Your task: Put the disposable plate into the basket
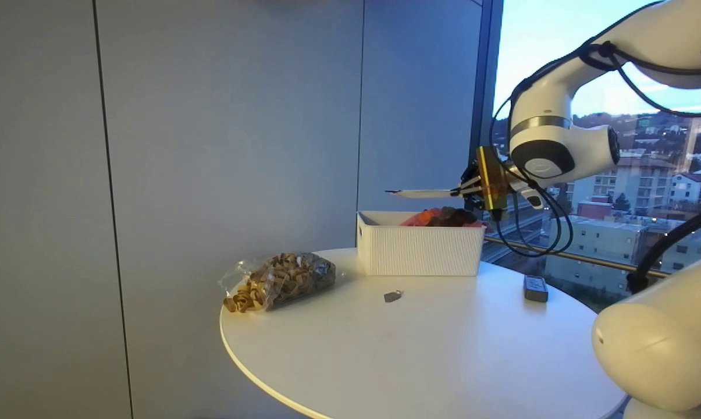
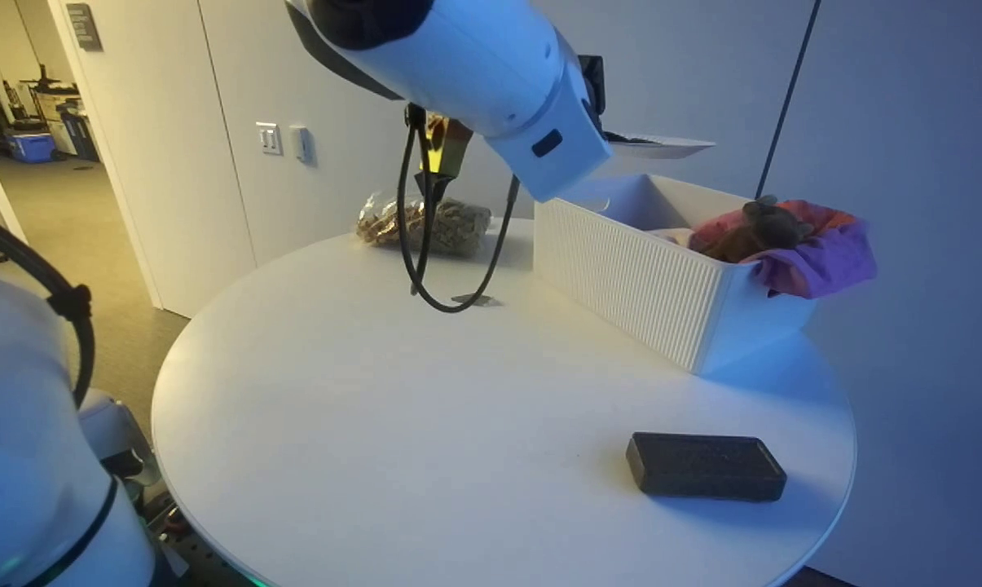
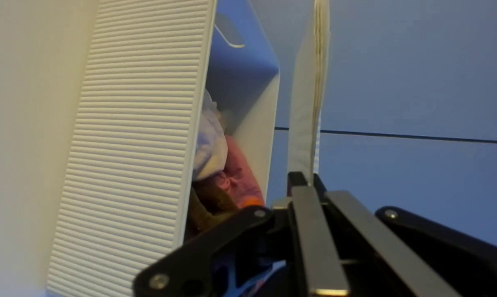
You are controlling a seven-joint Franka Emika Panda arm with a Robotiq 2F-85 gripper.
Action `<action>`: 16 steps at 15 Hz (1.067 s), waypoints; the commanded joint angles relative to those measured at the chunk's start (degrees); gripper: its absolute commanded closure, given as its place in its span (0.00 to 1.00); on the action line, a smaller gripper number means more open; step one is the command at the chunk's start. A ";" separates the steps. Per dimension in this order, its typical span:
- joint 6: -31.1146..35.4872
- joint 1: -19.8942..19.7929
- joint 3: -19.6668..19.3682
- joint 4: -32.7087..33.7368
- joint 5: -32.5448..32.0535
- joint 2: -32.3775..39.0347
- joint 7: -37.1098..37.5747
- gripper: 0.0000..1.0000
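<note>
The white disposable plate [image 1: 424, 194] is held by its rim in my gripper [image 1: 458, 190], roughly level above the basket. The plate also shows edge-on in an exterior view [image 2: 671, 147] and in the wrist view [image 3: 304, 103]. In the wrist view my gripper's fingertips [image 3: 307, 180] are closed on its near edge. Its centre patch cannot be made out. The white ribbed basket [image 1: 423, 251] stands on the table below the plate. Its front wall shows in an exterior view [image 2: 629, 273] and in the wrist view [image 3: 135, 136]. The arm hides most of the gripper in an exterior view.
Coloured soft items [image 2: 772, 232] fill one end of the basket, some draping over its rim. A clear bag of brown snacks [image 1: 292, 279], a small grey object [image 1: 392, 296] and a dark block [image 2: 706, 466] lie on the round white table [image 2: 393, 408]. A wall stands behind.
</note>
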 commanded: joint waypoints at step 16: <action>15.33 -0.88 6.42 23.00 4.67 23.93 -4.10 0.98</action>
